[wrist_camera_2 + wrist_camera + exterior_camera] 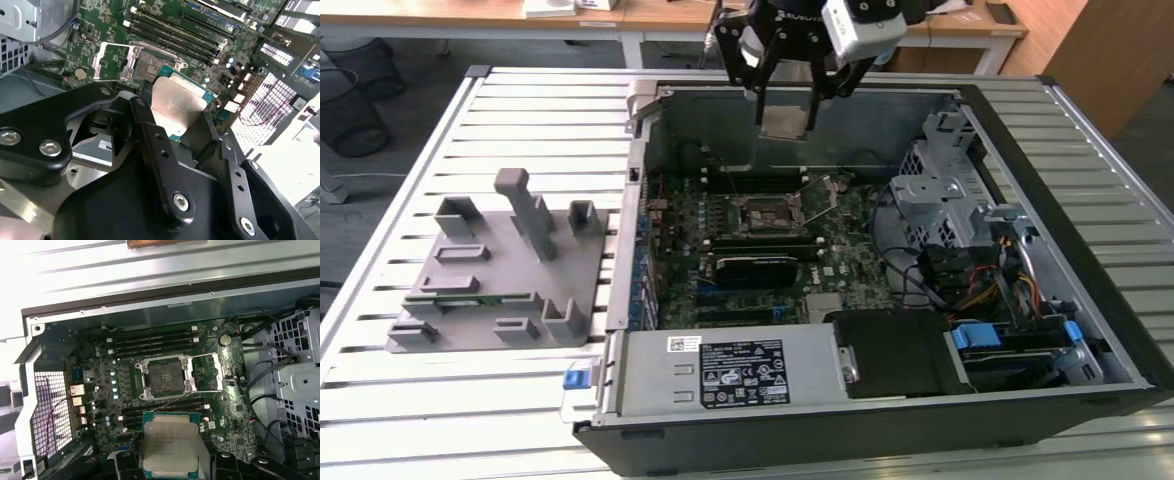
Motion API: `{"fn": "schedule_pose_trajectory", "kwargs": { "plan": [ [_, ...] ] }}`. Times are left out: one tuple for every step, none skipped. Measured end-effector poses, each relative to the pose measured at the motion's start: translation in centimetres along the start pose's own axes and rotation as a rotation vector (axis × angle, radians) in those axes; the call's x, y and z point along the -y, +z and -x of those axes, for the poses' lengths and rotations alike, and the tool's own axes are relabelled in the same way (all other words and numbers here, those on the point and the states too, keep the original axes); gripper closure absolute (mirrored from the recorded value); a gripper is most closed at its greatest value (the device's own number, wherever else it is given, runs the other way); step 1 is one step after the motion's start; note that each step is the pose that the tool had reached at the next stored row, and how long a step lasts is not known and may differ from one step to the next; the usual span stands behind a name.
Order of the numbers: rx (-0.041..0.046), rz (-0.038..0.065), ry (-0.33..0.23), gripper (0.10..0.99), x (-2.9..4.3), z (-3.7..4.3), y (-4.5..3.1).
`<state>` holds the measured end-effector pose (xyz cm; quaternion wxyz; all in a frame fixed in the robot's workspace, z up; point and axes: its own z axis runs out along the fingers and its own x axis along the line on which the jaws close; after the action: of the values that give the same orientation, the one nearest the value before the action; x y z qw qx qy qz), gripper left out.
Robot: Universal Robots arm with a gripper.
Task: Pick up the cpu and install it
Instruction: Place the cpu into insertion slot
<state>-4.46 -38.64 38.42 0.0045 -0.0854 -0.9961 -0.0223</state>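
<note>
Here is the pincer [787,118], hanging over the open computer case [1107,300] with the cpu [785,122] clamped between its 2 fingers [150,135]. It has a firm hold on 2 opposite edges, and the pale metal top is plain to see in both wrist views [177,107] [170,447].

The chip is in the air above the motherboard. It is raised clear of the socket [765,212] and touches nothing but the fingers.

In the first wrist view the socket [165,377] lies bare, its metal frame [220,371] swung open to one side. The cpu hovers just short of it, over the memory slots [160,412] that run along the socket's near edge. A second bank of slots [150,337] runs along the far edge.

In the second wrist view the socket [152,62] sits just past the chip's green rim.

On the exterior view's left of the socket, outside the case, a grey plastic holder [500,270] stands on the slatted worktop [520,110]. On the exterior view's right of the socket, a metal drive cage [941,180] stands inside the case.
</note>
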Motion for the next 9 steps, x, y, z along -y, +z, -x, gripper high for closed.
{"fn": "schedule_pose_trajectory", "kwargs": {
  "plan": [
    [0.0007, 0.000, 0.015, 0.557, 0.00, 0.00, 0.01],
    [0.0014, 0.000, 0.030, 0.557, 0.00, 0.00, 0.01],
    [0.0022, 0.000, 0.046, 0.557, 0.00, 0.00, 0.02],
    [0.0029, 0.000, 0.062, 0.557, 0.00, 0.00, 0.03],
    [0.0035, 0.000, 0.076, 0.557, 0.00, 0.00, 0.04],
    [0.0042, -0.001, 0.088, 0.557, 0.00, 0.00, 0.05],
    [0.0047, -0.001, 0.099, 0.557, 0.00, 0.00, 0.05],
    [0.0052, -0.001, 0.109, 0.557, 0.00, 0.00, 0.06],
    [0.0058, -0.001, 0.119, 0.557, 0.00, 0.00, 0.06]
  ]
}}
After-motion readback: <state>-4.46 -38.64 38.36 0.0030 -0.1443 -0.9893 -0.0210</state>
